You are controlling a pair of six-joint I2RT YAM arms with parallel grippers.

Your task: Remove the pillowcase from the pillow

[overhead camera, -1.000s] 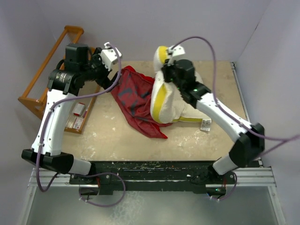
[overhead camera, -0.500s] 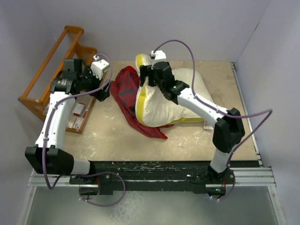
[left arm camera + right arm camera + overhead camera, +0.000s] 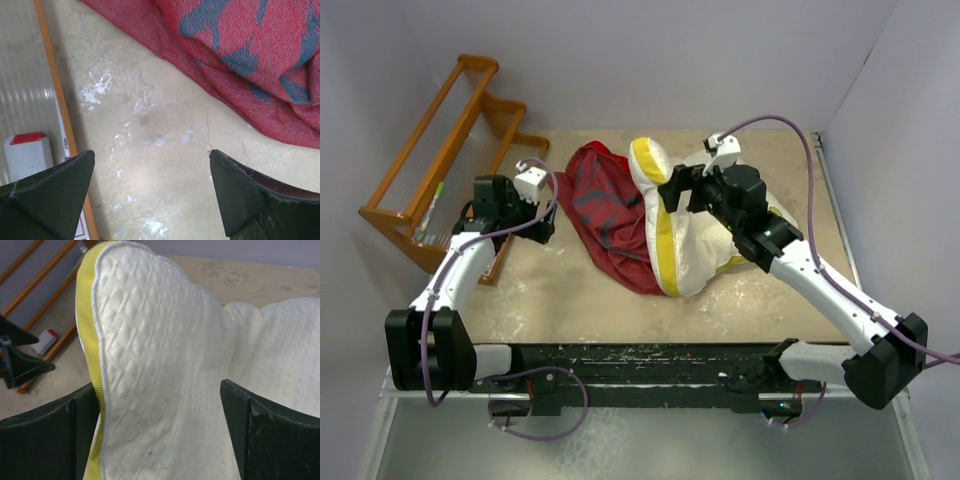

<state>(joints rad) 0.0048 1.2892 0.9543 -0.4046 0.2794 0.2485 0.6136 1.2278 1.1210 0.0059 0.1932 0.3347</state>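
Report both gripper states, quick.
Left gripper: open, empty, over the table near the pillowcase.
Right gripper: open, around the pillow's edge.

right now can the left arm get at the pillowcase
Probably yes: the left gripper is open over the table, with the pillowcase edge right beside it and nothing between them.

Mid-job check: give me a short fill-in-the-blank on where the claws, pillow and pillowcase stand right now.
1. The right claw's spread fingers are around the pillow, whose side band is ___.
2. The left claw is ___, with only bare table between its fingers.
3. In the top view, the pillowcase lies to the pillow's ___.

Missing words: yellow; open; left.
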